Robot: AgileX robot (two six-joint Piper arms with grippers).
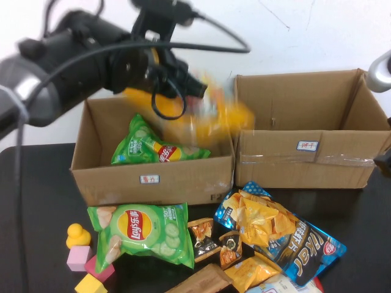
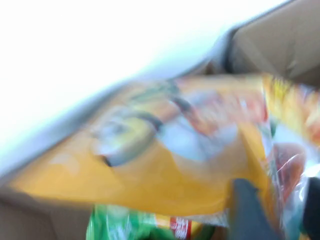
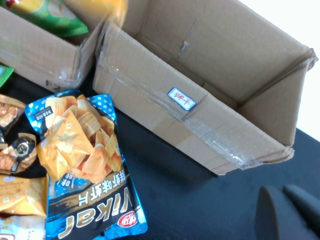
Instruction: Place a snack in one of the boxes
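Observation:
My left gripper (image 1: 197,89) is opening and letting go of a yellow-orange snack bag (image 1: 211,119) in the air over the far right part of the left cardboard box (image 1: 153,178). The bag is blurred. In the left wrist view the bag (image 2: 165,150) fills the frame, with a dark finger (image 2: 246,210) at its edge. A green chips bag (image 1: 153,146) lies inside the left box. The right cardboard box (image 1: 305,152) stands beside it with nothing showing inside. My right gripper (image 3: 289,202) is shut and empty, high over the black table by the right box's near corner (image 3: 280,150).
On the table before the boxes lie a green Lay's bag (image 1: 143,232), a blue chips bag (image 1: 281,235), small snack packets (image 1: 204,237) and an orange pack (image 1: 250,271). A yellow duck (image 1: 77,235) and coloured blocks (image 1: 79,257) sit at the front left.

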